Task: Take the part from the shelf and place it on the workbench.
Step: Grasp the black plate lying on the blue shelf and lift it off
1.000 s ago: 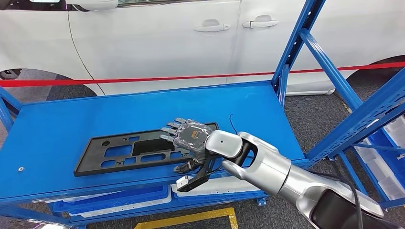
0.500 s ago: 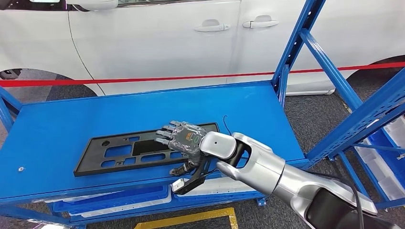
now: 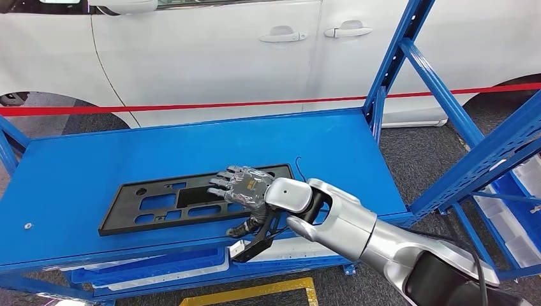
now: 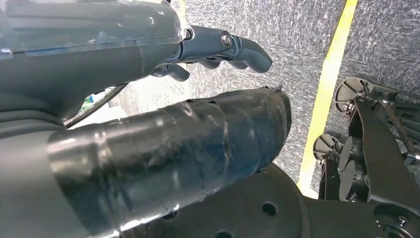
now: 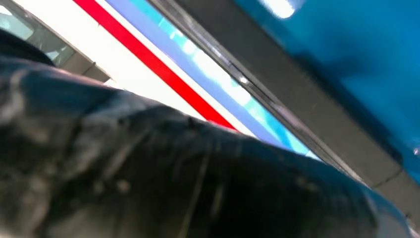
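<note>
Blue shelf (image 3: 76, 191): right hand (image 3: 245, 191) fingers (image 3: 220, 182) spread over part (image 3: 166, 201).

Your right arm (image 3: 357, 226) reaches forward and left, right hand (image 3: 245, 191) palm-down with fingers spread flat. Your left hand (image 4: 124, 99) hangs down, fingers loosely extended, holding nothing.

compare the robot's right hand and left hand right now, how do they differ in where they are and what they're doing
The right hand reaches over the blue shelf, fingers spread above the black part; whether it touches is unclear. The left hand hangs low over grey floor and a yellow line, far from any part, fingers loosely extended. Neither visibly holds anything.
</note>
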`<state>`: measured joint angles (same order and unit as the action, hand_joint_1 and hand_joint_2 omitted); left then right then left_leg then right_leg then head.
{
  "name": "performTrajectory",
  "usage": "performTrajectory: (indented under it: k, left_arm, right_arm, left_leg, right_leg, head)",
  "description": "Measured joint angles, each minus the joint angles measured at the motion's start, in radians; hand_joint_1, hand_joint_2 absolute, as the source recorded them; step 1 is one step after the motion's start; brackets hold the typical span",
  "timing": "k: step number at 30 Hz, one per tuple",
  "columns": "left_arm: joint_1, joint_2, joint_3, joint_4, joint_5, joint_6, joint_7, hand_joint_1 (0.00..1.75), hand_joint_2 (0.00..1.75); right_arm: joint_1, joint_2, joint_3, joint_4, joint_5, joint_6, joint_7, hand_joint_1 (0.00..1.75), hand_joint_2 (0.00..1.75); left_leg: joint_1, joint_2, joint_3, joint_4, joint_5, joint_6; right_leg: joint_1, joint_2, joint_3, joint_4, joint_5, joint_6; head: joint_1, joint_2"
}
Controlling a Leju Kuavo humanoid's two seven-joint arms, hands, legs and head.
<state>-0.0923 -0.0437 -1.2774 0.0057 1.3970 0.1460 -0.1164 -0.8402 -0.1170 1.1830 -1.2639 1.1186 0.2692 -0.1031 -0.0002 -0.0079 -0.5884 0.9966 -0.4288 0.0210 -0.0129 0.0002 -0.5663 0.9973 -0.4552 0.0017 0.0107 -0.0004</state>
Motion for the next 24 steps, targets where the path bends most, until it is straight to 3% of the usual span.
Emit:
performTrajectory:
  k: [14,18,22,24]
  left_arm:
    - [0.0,0.002,0.006,0.0,0.0,-0.01,0.019,0.0,0.0]
    - [0.0,0.002,0.006,0.0,0.0,-0.013,0.026,0.0,0.0]
    - [0.0,0.002,0.008,0.0,0.0,-0.015,0.027,0.0,0.0]
    - [0.0,0.002,0.009,0.0,0.0,-0.015,0.025,0.0,0.0]
  right_arm:
    - [-0.004,0.033,0.002,0.1,0.007,-0.005,0.006,0.0,0.0]
    - [-0.01,0.042,0.002,0.121,0.011,-0.008,0.009,0.0,1.75]
    - [-0.014,0.052,0.002,0.134,0.012,-0.009,0.01,0.0,1.75]
    - [-0.014,0.057,0.002,0.139,0.012,-0.009,0.01,0.0,0.87]
  left_leg:
    - [0.0,0.0,0.0,0.0,0.0,0.0]
    - [0.0,0.0,0.0,0.0,0.0,0.0]
    - [0.0,0.0,0.0,0.0,0.0,0.0]
    - [0.0,0.0,0.0,0.0,0.0,0.0]
  right_leg:
    - [0.0,0.0,0.0,0.0,0.0,0.0]
    - [0.0,0.0,0.0,0.0,0.0,0.0]
    - [0.0,0.0,0.0,0.0,0.0,0.0]
    - [0.0,0.0,0.0,0.0,0.0,0.0]
  head:
    - [0.0,0.0]
    - [0.0,0.0]
    - [0.0,0.0]
    - [0.0,0.0]
